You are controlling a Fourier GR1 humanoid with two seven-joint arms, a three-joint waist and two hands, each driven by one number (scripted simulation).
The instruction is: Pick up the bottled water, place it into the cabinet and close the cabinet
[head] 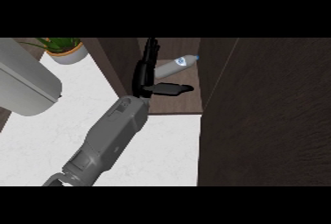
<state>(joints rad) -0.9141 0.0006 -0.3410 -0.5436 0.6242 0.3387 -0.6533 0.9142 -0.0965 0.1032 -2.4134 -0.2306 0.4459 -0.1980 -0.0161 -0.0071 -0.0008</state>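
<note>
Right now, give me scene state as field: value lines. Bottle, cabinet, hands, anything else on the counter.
bottled water: lying on its side inside the cabinet, cap toward the right
cabinet: open, dark wood, bottle on its shelf
cabinet door: swung open, at the view's right
left hand: open, fingers straight, thumb out to the right, inside the cabinet beside the bottle, not holding it
right hand: not in view
potted plant: on the counter, upper left
grey appliance: at the left edge
counter: white
task state: bottle placed, cabinet not yet closed
</note>
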